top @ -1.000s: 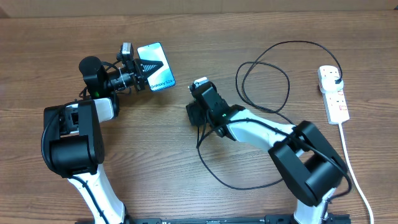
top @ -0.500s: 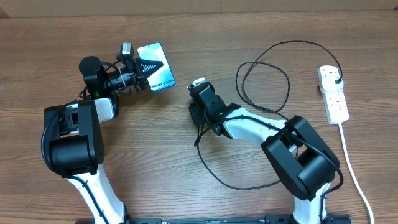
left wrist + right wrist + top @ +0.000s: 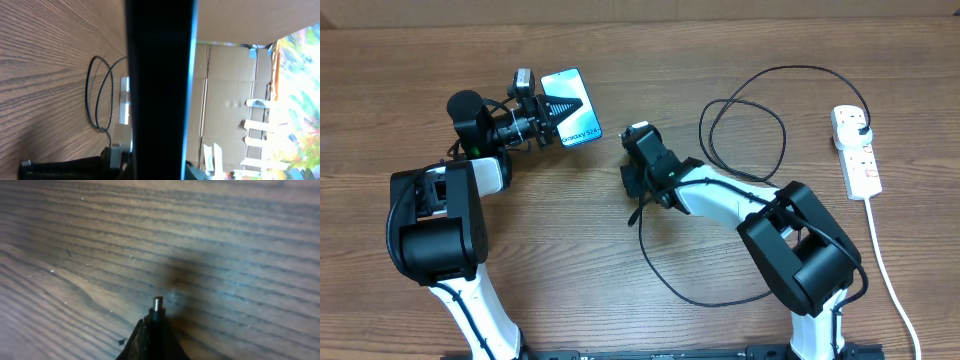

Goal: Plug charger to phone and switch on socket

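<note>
Plugging-in step: left hand [image 3: 563,110] clamps the phone [image 3: 570,82], right hand [image 3: 631,178] clamps the charger [image 3: 157,304]; next, its tip must line up with the phone's port.

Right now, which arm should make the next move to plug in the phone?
Right: the right gripper pinches the charger at its connector tip, close to the phone held by the left gripper.

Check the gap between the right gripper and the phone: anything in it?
Nothing. Overhead, only bare table separates the right gripper, holding the charger tip, from the phone in the left gripper.
</note>
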Controlling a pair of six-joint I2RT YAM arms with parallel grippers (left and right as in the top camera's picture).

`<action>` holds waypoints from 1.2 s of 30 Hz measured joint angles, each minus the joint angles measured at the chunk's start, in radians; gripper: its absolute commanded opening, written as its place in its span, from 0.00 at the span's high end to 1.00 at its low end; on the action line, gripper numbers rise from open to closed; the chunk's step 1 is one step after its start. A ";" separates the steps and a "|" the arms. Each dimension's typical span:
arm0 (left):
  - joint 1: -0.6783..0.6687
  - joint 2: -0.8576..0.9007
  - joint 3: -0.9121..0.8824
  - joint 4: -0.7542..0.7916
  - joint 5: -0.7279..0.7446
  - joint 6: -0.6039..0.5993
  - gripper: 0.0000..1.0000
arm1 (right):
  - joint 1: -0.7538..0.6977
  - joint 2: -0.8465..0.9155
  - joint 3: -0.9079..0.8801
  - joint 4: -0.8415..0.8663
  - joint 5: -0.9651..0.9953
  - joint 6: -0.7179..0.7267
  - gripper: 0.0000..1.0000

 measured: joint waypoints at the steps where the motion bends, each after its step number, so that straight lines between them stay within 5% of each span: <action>1: 0.000 0.000 0.000 0.000 0.000 0.000 0.95 | -0.010 0.001 0.009 -0.019 -0.034 0.012 0.96; 12: 0.000 0.000 0.000 0.000 0.044 0.007 0.96 | -0.246 -0.014 0.030 -0.069 -0.737 0.059 0.96; 21: -0.054 0.000 0.000 0.025 0.060 0.006 0.95 | -0.254 -0.058 0.030 -0.053 -1.200 0.033 0.96; 30: -0.116 0.000 0.000 0.288 -0.006 -0.130 0.96 | -0.254 -0.058 0.030 -0.046 -1.335 0.025 0.96; 36: -0.115 0.000 0.000 0.306 -0.061 -0.207 0.95 | -0.254 -0.058 0.031 0.107 -1.350 0.087 0.96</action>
